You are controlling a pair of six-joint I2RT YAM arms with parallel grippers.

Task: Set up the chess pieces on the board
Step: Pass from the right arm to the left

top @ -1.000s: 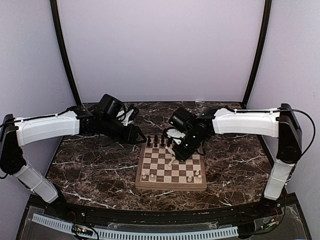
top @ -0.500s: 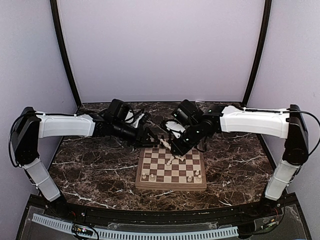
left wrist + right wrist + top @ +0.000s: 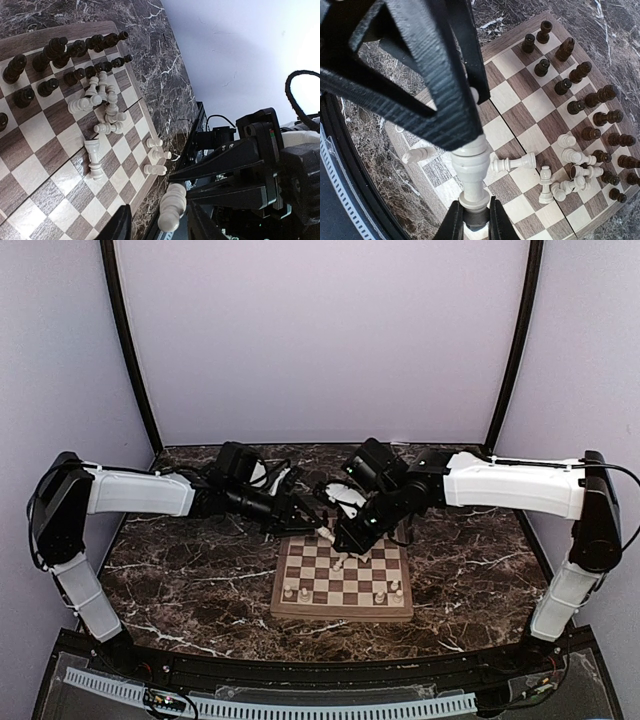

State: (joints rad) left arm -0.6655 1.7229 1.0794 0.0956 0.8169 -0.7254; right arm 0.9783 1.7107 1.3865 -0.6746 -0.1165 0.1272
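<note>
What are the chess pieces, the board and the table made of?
The chess pieces look like turned wood, cream ones pale and smooth, dark ones stained with a slight sheen. The board looks wooden too: grain streaks show in its squares. The table looks like polished dark marble with white veins, though it could be a printed surface.

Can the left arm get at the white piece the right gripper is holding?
Probably yes: the white piece juts clear of the right gripper, and the left gripper, jaws open, straddles it with nothing between.
</note>
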